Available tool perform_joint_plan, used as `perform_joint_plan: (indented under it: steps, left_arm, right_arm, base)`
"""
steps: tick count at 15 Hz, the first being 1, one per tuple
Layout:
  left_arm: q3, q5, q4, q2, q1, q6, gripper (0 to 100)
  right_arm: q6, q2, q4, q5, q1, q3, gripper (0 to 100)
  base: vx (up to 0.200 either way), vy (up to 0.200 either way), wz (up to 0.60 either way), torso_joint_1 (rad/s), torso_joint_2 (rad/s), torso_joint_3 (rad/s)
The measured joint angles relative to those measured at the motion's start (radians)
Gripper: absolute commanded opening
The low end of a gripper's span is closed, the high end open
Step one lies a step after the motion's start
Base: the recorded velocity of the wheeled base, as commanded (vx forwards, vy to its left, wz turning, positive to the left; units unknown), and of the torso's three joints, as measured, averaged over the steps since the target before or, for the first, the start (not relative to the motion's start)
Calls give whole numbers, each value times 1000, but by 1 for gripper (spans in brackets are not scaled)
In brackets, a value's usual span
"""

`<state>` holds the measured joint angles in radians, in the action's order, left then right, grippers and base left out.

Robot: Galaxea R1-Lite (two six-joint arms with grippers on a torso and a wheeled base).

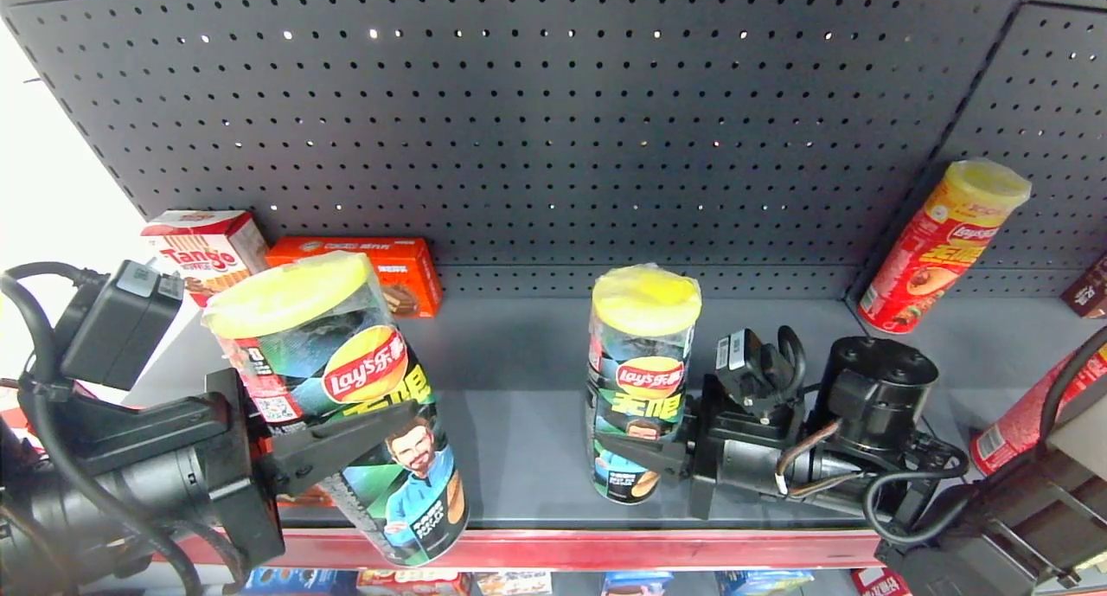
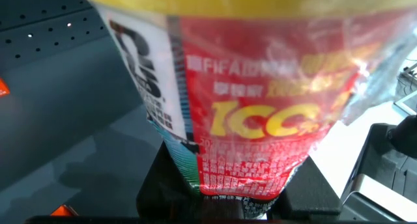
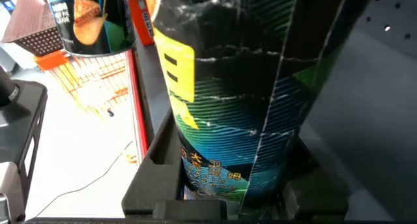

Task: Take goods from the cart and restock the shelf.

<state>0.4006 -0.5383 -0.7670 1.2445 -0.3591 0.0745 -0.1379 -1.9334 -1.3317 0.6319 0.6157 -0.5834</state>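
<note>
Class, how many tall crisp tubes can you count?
4. One green tube in the left pincer, front left; a second green tube in the right pincer, mid-shelf; a standing red tube, back right; a half-hidden red tube at the right edge. Others may be hidden.

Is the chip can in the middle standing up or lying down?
Standing up: the can rests base-down on the shelf, yellow lid on top.

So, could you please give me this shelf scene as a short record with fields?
left gripper: shut on left chip can, tilted, before the shelf front edge
right gripper: shut on middle chip can, upright at shelf level, contact unclear
back left: wafer box, orange box
back right: red chip can standing near the pegboard
</note>
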Motion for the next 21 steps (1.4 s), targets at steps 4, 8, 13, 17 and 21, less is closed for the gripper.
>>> perform_joint_plan:
  steps: [4, 8, 13, 17, 21]
  left_arm:
    - [-1, 0, 0, -1, 0, 0, 0]
    - [-3, 0, 0, -1, 0, -1, 0]
    - [-1, 0, 0, -3, 0, -1, 0]
    - [-13, 0, 0, -4, 0, -1, 0]
    - [-16, 0, 0, -9, 0, -3, 0]
  right_arm:
    - [0, -17, -9, -9, 1, 7, 100]
    - [-13, -9, -13, -12, -3, 31, 100]
    - [-14, 99, -7, -15, -44, 134, 100]
    - [-14, 222, 4, -24, -80, 219, 100]
    - [-13, 433, 123, -136, -83, 276, 100]
  base:
    - [0, 0, 0, 0, 0, 0]
    - [0, 0, 0, 0, 0, 0]
    - [0, 0, 0, 0, 0, 0]
    - [0, 0, 0, 0, 0, 0]
    - [0, 0, 0, 0, 0, 0]
